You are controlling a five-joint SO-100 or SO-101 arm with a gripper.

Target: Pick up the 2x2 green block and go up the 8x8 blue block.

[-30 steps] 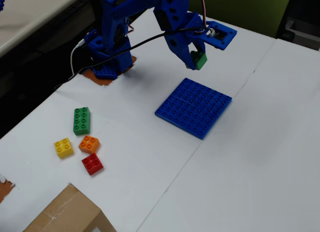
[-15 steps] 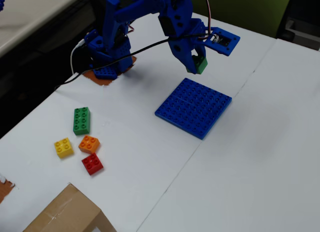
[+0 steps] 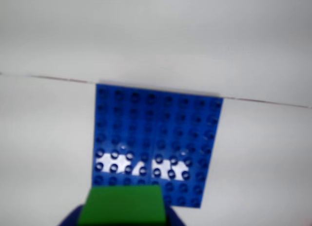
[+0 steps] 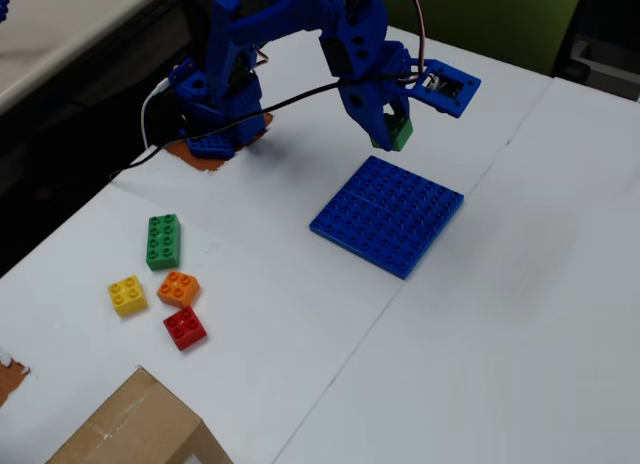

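Holding the 2x2 green block (image 4: 398, 132) clamped between its fingers, the pincer (image 4: 390, 134) hangs in the air above the far edge of the 8x8 blue block (image 4: 388, 215), which lies flat on the white tabletop (image 4: 520, 314). Wrist view: green block (image 3: 123, 205) at bottom, baseplate (image 3: 155, 138) beyond.

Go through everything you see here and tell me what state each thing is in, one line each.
gripper: shut on the 2x2 green block, raised off the table.
2x2 green block: held in the air, above the far edge of the baseplate.
8x8 blue baseplate: flat on the table, nothing on it.
longer green brick: lying studs up.
yellow brick, orange brick, red brick: lying studs up, clustered.
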